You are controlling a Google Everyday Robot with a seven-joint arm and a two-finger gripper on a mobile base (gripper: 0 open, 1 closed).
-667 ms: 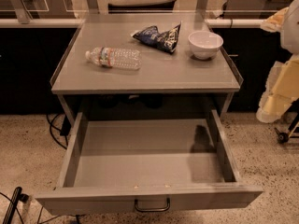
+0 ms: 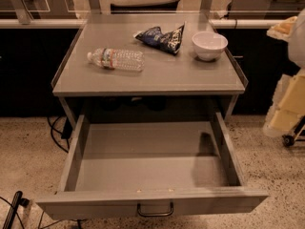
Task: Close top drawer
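Observation:
The top drawer is a wide, deep grey metal drawer. It stands pulled far out of the grey cabinet toward the camera, and it is empty inside. Its flat front panel carries one dark loop handle at the centre, near the bottom edge of the view. My gripper is part of the blurred white and cream arm at the right edge, to the right of the drawer's right side and apart from it. It touches nothing I can see.
The cabinet top holds a lying clear water bottle, a dark blue chip bag and a white bowl. Cables lie on the speckled floor at the left. A dark counter runs behind.

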